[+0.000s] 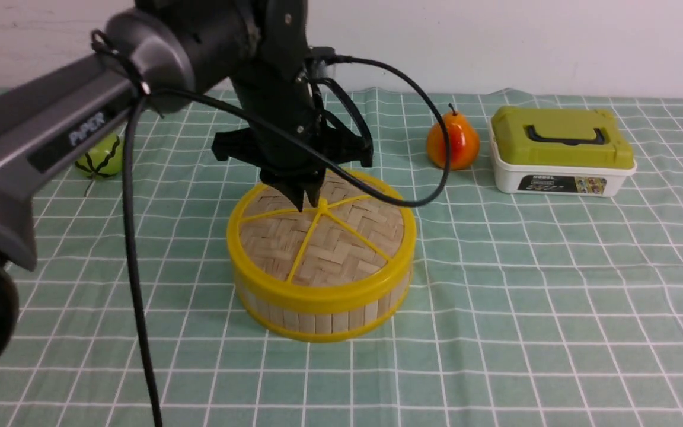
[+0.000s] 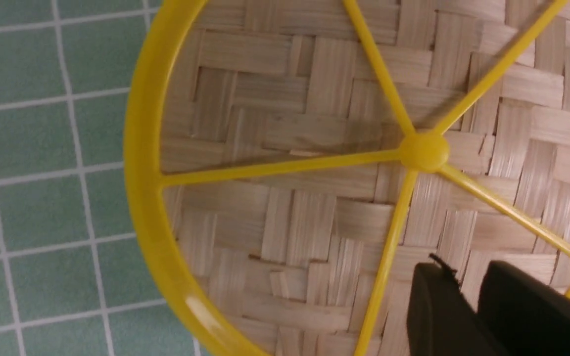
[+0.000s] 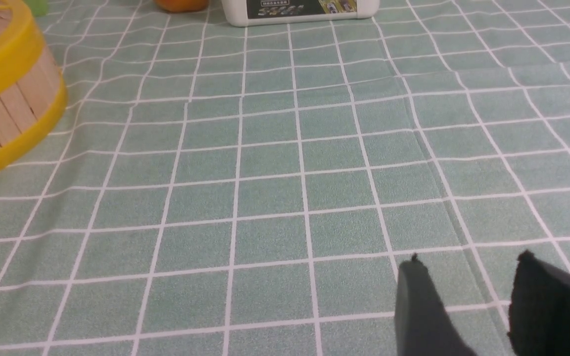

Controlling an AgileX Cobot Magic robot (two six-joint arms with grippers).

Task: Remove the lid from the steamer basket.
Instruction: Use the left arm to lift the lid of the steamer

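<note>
Lid [image 1: 341, 249] of woven bamboo, yellow-rimmed, caps round steamer basket [image 1: 324, 322]; left claw [image 1: 310, 204] slightly open, empty.

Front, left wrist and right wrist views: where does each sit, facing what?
Front: between the arms, facing forward over the lid; left arm and gripper show.
Left wrist: on that arm, close over the lid; its own fingertips show.
Right wrist: on the right arm, facing the tablecloth; its gripper shows.
Front and left wrist share the lid.
</note>
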